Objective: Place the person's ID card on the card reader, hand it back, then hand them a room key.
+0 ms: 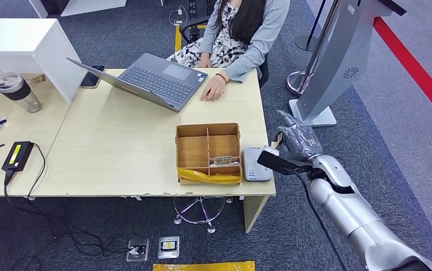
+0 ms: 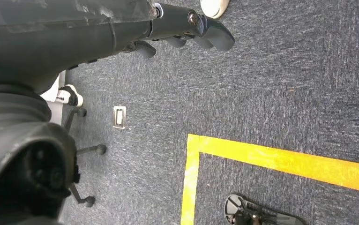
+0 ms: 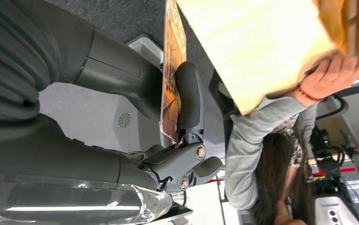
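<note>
Right robot hand (image 1: 295,141) off the counter (image 1: 118,152) edge, pinching an orange-printed card (image 3: 170,70) between thumb and fingers (image 3: 189,93); print unreadable. Reader (image 1: 256,164) just beside, box (image 1: 208,153) beyond, person (image 1: 242,34) farther. Left robot hand (image 2: 187,28) over floor, fingers open, holding nothing.

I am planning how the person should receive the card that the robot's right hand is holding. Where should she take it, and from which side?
The card stands edge-on, pinched between the right hand's thumb and fingers at its lower part. Best grip is probably the free upper edge beyond the fingers, thumb and finger on the two flat faces, coming from the desk side, where the person's hand rests.
</note>
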